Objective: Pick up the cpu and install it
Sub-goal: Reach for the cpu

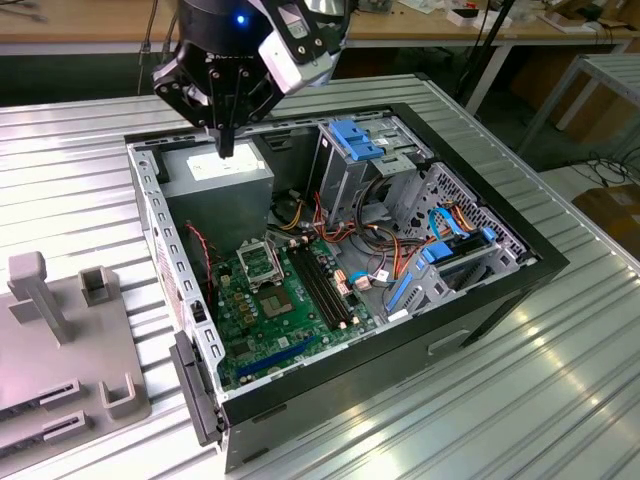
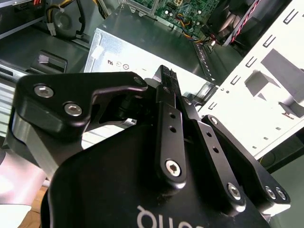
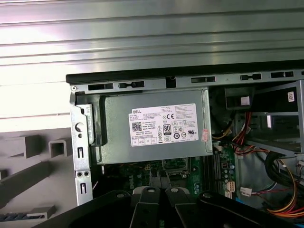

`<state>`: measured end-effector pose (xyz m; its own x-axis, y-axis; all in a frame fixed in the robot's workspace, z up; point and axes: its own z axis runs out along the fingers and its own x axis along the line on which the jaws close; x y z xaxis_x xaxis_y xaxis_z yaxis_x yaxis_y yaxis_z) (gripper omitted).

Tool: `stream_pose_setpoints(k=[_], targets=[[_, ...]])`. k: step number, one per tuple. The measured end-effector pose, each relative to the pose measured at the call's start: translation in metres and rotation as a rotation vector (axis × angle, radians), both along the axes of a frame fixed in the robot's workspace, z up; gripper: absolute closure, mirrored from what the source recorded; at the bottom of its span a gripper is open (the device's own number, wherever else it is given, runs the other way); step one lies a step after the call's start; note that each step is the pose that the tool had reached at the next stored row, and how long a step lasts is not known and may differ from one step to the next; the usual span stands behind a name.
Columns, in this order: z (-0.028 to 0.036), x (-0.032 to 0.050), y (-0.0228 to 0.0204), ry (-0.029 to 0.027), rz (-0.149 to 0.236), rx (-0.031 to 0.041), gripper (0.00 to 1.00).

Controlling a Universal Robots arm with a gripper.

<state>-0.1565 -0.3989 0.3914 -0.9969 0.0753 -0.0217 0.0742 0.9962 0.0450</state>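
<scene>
My gripper hangs over the grey power supply at the back corner of the open computer case. Its two black fingers are pressed together, and nothing shows between them in both wrist views. The cpu is out of view. The black-framed socket lies on the green motherboard, below and in front of the gripper in the exterior view. Part of the socket peeks out past the power supply in the first wrist view.
A grey fixture with upright posts and slots stands on the ribbed metal table at the exterior view's left. Inside the case are blue drive brackets, bundles of coloured cables and black memory slots.
</scene>
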Motion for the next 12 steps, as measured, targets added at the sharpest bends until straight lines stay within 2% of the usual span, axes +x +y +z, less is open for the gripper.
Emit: stream_pose_setpoints(k=[12], targets=[[-0.0004,-0.0025,0.0000,0.0006,0.000,0.0000,0.89]])
